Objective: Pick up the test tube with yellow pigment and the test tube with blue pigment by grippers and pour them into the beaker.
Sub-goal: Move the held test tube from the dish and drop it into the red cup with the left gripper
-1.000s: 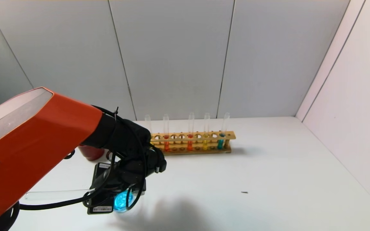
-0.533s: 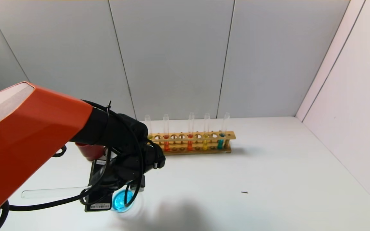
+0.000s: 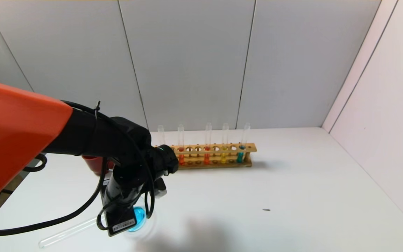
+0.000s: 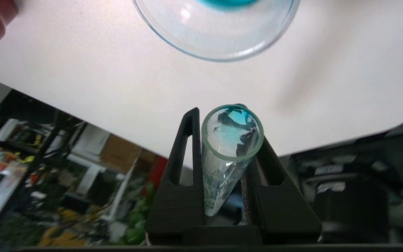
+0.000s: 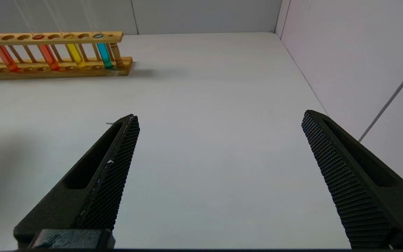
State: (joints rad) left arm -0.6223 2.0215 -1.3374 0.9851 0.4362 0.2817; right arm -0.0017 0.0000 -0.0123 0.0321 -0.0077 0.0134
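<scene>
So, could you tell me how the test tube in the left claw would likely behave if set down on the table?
The test tube is round and smooth, so it would probably roll. It looks like thin glass, likely fragile. The left claw grips only its sides, so it may slip.

White barcode sticker (image 3: 121, 222) on black housing of left gripper (image 3: 128, 213), just beside beaker (image 3: 142, 218): bars and small print visible, characters too small to read. No other legible text, brand, number or sign anywhere.

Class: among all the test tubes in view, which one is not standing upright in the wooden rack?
The near-empty test tube clamped in the left gripper, tilted beside the beaker.
</scene>
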